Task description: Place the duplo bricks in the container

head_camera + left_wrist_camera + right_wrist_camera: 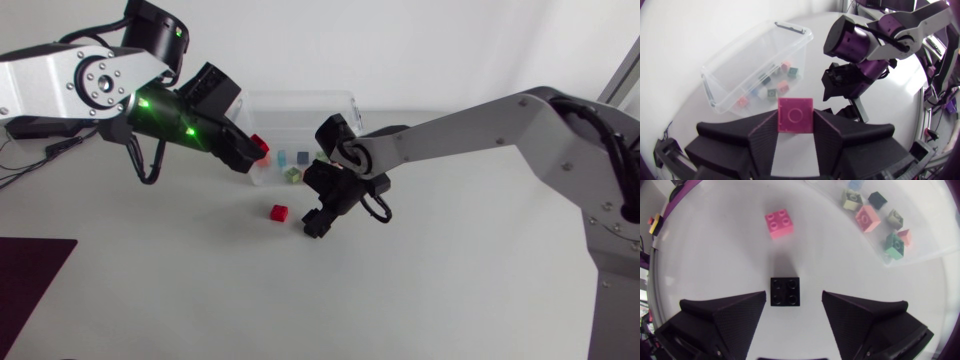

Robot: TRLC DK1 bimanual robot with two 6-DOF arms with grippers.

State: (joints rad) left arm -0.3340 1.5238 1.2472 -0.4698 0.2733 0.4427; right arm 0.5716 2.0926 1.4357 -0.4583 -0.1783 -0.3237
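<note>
Red square duplo brick (pixel 795 114) is pinched in the left tool (pixel 795 125), fingers closed on both its sides, just beside the clear plastic container (pixel 737 49), which holds several small bricks. Step looks like carry-and-drop: next, clear the rim, then release. Right tool (pixel 793 295) is wide open, straddling a black four-stud brick (pixel 785 291) on the white table (pixel 450 280) without gripping it. A second red brick (pixel 279 212) lies nearby.

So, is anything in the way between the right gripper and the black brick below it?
Nothing visible. The black brick lies on bare table between the open fingers of the right gripper; the loose red brick sits ahead of it, apart.
</note>
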